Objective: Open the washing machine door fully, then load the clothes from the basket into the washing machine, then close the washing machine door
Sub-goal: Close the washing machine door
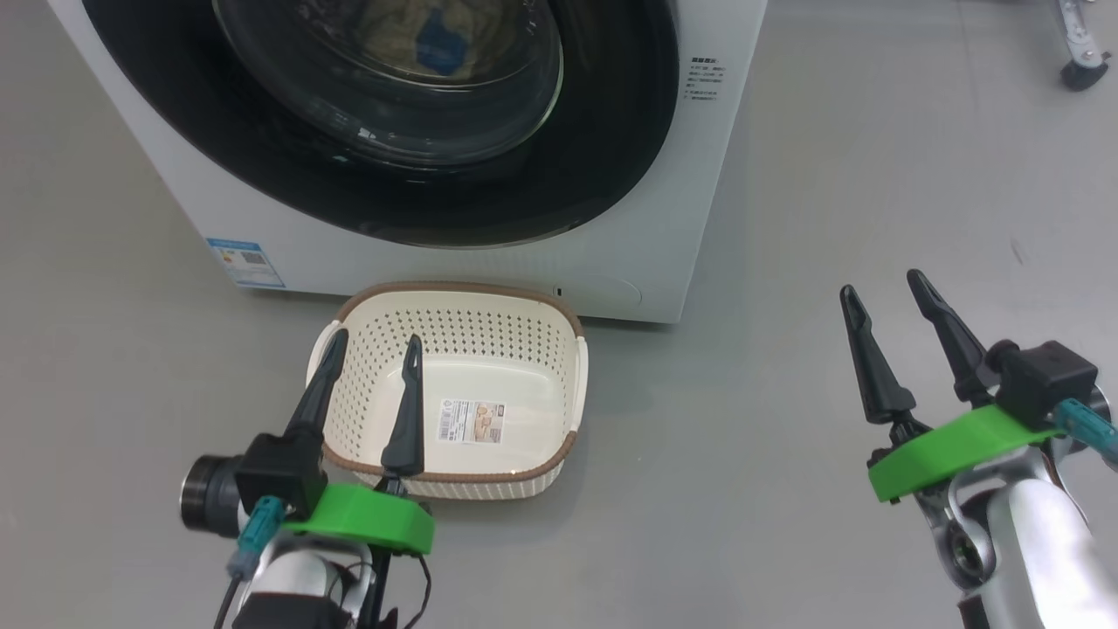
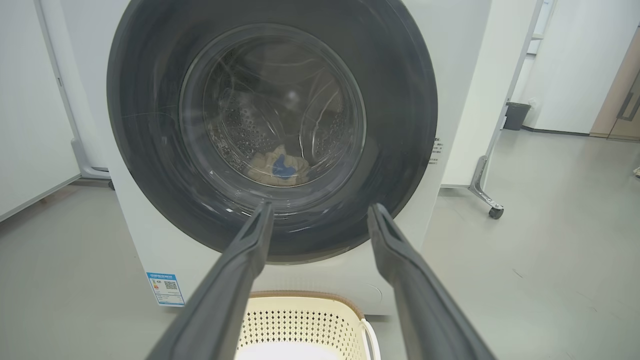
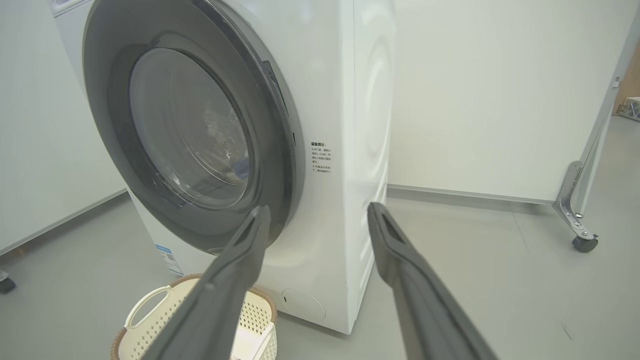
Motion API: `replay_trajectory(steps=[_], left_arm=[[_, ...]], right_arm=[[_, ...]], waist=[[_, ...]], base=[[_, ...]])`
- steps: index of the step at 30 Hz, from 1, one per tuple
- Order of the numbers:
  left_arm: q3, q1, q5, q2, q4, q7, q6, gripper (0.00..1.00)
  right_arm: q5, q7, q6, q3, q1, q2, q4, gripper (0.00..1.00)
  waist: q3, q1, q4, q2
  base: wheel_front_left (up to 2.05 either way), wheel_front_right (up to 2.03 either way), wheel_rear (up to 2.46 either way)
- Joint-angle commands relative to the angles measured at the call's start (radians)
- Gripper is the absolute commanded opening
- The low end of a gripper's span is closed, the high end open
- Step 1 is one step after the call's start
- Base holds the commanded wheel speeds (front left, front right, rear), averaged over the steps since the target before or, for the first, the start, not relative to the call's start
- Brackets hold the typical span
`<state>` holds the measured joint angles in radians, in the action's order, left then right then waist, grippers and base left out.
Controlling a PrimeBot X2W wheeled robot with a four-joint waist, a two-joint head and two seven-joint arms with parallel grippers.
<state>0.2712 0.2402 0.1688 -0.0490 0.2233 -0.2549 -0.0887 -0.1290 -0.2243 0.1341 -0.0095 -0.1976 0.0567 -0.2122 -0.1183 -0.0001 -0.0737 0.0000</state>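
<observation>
Lying below parted left jaws, basket (image 1: 507, 341)

You see the washing machine door (image 2: 150, 150): glossy black rim, clear glass bowl. Below the 2 matt dark fingers (image 2: 235, 280) of left gripper (image 2: 321, 206), basket (image 2: 300, 320) is perforated cream plastic w/ woven-look rim. Floor (image 2: 525, 280) smooth, matt.

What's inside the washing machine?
Through the glass of the door, pale-yellow clothes with a blue patch lie low in the steel drum. The black rim hides the drum's sides.
</observation>
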Motion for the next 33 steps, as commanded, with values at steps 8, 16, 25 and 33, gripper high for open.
replay_trajectory(steps=[8, 16, 25, 33], left_arm=[[-0.055, 0.004, 0.011, -0.025, -0.022, -0.007, 0.0, 1.0], [-0.06, -0.016, 0.013, -0.03, -0.024, -0.007, 0.001, 1.0], [-0.063, -0.026, 0.017, -0.033, -0.03, -0.007, 0.004, 1.0], [-0.057, -0.026, 0.017, -0.033, -0.028, -0.007, 0.003, 1.0]], right_arm=[[-0.011, 0.041, -0.003, -0.02, 0.104, -0.006, 0.142, 1.0], [-0.051, 0.06, -0.003, -0.061, 0.21, -0.006, 0.233, 1.0], [-0.075, 0.074, -0.003, -0.081, 0.271, -0.006, 0.29, 1.0], [-0.077, 0.082, -0.003, -0.089, 0.289, -0.006, 0.303, 1.0]], waist=[[0.027, 0.0001, 0.037, 0.0], [0.044, 0.0001, 0.048, 0.0], [0.047, 0.0001, 0.054, 0.0], [0.047, 0.0001, 0.053, 0.0]], base=[[0.0, 0.0, 0.0], [0.0, 0.0, 0.0], [0.0, 0.0, 0.0], [0.0, 0.0, 0.0]])
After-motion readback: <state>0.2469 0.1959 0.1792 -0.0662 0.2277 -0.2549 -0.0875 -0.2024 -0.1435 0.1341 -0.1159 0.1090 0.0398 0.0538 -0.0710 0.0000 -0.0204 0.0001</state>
